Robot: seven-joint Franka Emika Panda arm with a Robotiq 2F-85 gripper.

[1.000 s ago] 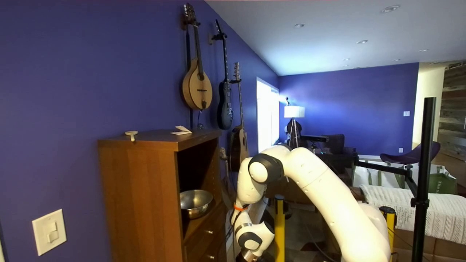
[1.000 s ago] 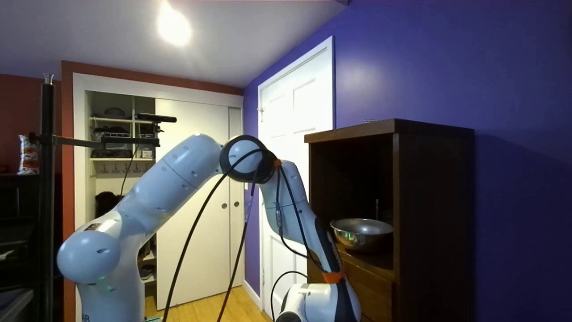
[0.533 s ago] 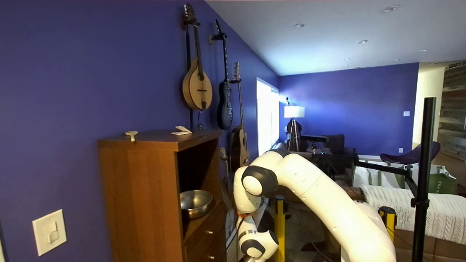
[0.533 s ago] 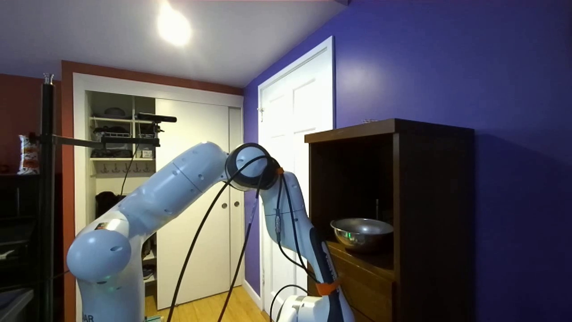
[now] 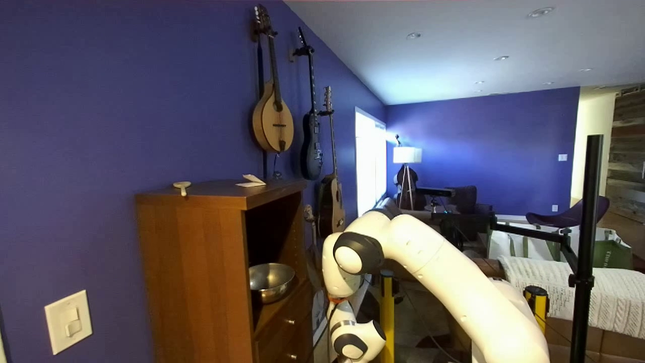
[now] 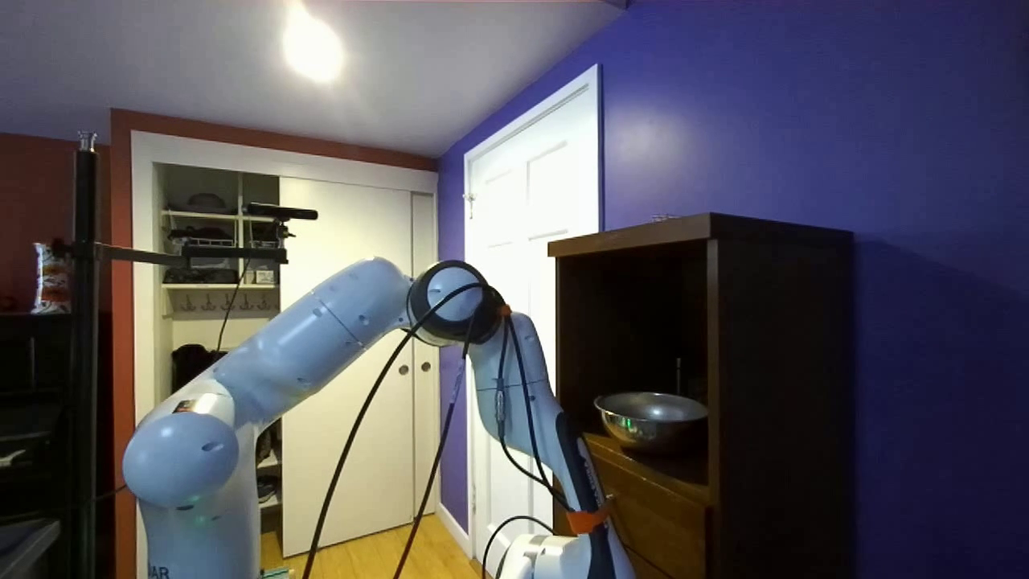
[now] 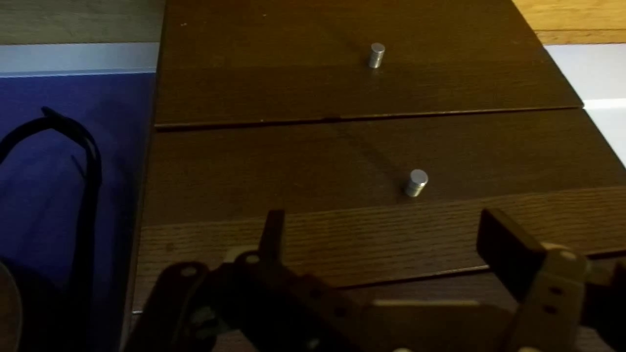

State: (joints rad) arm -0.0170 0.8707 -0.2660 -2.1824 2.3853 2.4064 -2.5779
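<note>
From where I stood the work looked barely begun, any grip yet to be made: the tool [image 7: 384, 227] hung spread wide with nothing in it, near the silver knob [image 7: 416, 183] on a wooden drawer front [image 7: 332, 188] that looked closed.

I read "AR" on the arm's lower column [image 6: 197, 535] and, I think, "The" on the green bag [image 5: 611, 252]; forearm lettering [image 6: 591, 478] blurred.
</note>
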